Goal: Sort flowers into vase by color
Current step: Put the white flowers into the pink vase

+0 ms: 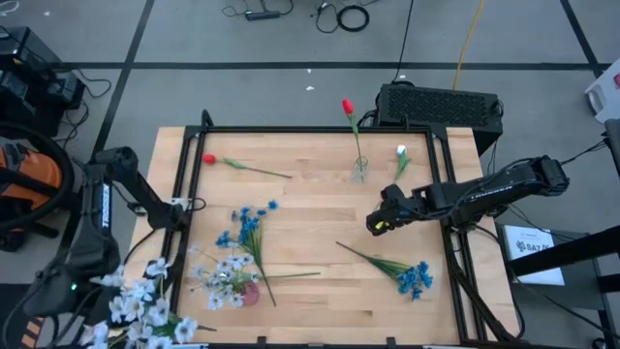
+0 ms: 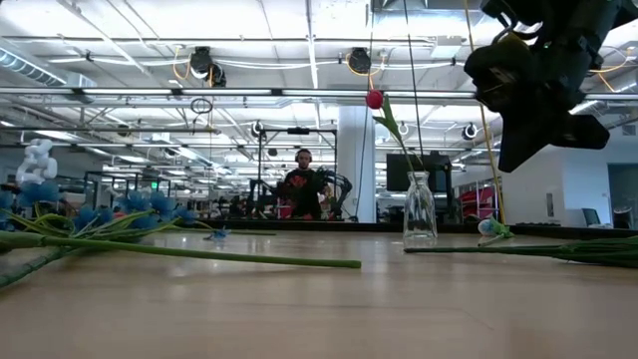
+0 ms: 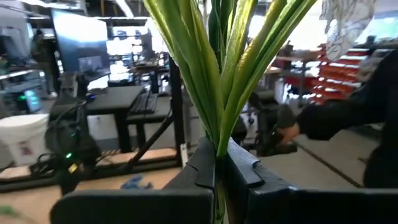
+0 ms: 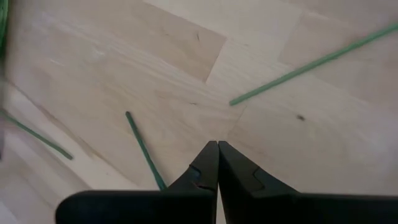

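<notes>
A glass vase [image 1: 359,170] stands at the table's far middle with a red flower [image 1: 347,105] in it. It also shows in the low view as the vase [image 2: 420,207] and red flower [image 2: 375,99]. My left gripper [image 3: 219,168] is shut on a white-flowered spray [image 1: 136,310], held off the table's near left corner. My right gripper [image 1: 373,225] hangs shut and empty over the table's right half. On the wood lie a red bud [image 1: 208,159], a white bud [image 1: 401,152], blue clusters [image 1: 250,221] [image 1: 415,279] and a pale cluster [image 1: 218,276]. My left gripper pinches the spray's bundled green stems and leaf bases [image 3: 219,140] between its two fingers, which lie level and across the stems. The long leaves fan out just beyond the fingertips. The spray is lifted clear of the table, its white blooms [image 1: 145,305] past the table's left edge.
A black frame [image 1: 184,204] runs along the table's left, far and right edges. Loose green stems [image 4: 144,152] [image 4: 311,62] lie on the wood below my right gripper. A small pink object [image 1: 250,294] sits beside the pale cluster. A black box [image 1: 436,102] stands behind the table.
</notes>
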Motion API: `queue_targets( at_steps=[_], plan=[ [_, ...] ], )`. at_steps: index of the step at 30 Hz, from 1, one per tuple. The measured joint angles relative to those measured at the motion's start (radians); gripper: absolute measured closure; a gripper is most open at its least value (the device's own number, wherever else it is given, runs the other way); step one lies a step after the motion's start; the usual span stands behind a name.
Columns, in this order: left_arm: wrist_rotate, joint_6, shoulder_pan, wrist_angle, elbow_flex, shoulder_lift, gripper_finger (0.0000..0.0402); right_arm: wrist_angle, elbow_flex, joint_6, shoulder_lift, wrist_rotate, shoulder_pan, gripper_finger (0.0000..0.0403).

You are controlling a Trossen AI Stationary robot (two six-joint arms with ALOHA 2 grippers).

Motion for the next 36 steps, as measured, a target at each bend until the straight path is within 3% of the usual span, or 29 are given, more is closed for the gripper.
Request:
queue_targets(
  at_steps=[8, 21, 29, 36],
  plan=[
    [-0.137, -0.155, -0.053, -0.073, -0.084, 0.015, 0.0394, 0.061, 0.000, 0.091, 0.000, 0.000, 0.000, 0.0403],
    [-0.176, -0.335, -0.078, -0.088, -0.312, -0.109, 0.0394, 0.134, 0.000, 0.169, 0.029, 0.001, 0.026, 0.0403],
    [-0.194, -0.343, -0.078, -0.005, -0.433, -0.145, 0.0394, 0.147, 0.000, 0.233, 0.116, -0.006, 0.088, 0.0403],
    [-0.226, -0.342, -0.049, 0.021, -0.459, -0.144, 0.0394, 0.224, 0.000, 0.230, 0.176, -0.030, 0.104, 0.0403]
  ],
)
